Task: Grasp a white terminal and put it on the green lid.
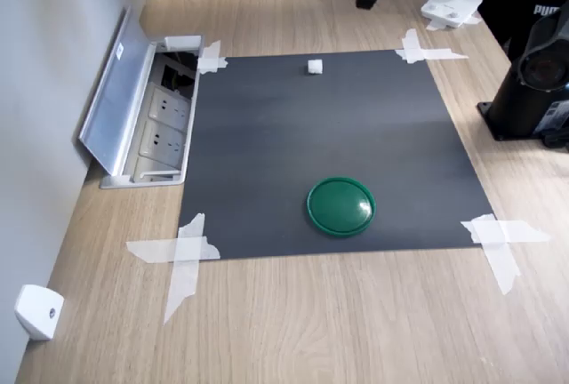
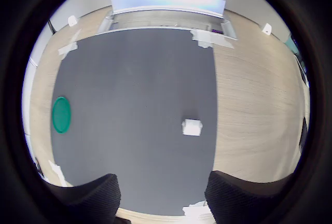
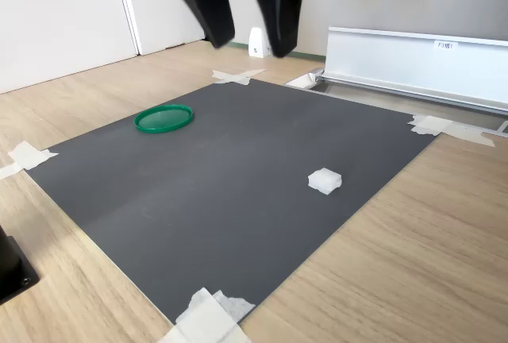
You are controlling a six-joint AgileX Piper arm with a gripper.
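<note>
In the second exterior view, going from left to right, the green lid (image 3: 163, 118) lay flat toward the far left of the dark mat (image 3: 230, 200), the tool (image 3: 248, 37) hung high above the mat with its two dark fingers (image 3: 202, 1) spread apart and nothing between them, and the white terminal (image 3: 325, 181) sat on the mat toward the right, near the edge that met the bare table (image 3: 413, 256). Lid and terminal were well apart.

The wrist view showed the terminal (image 2: 192, 127) ahead of the open tool (image 2: 162, 198), not yet between its fingers.

The terminal looked like a tiny, stiff plastic block, very light, and probably smooth enough to skid or tip if nudged off-centre. The safest hold would likely be across two opposite flat sides, fingers coming straight down around its middle, closing gently so it did not pop out.
</note>
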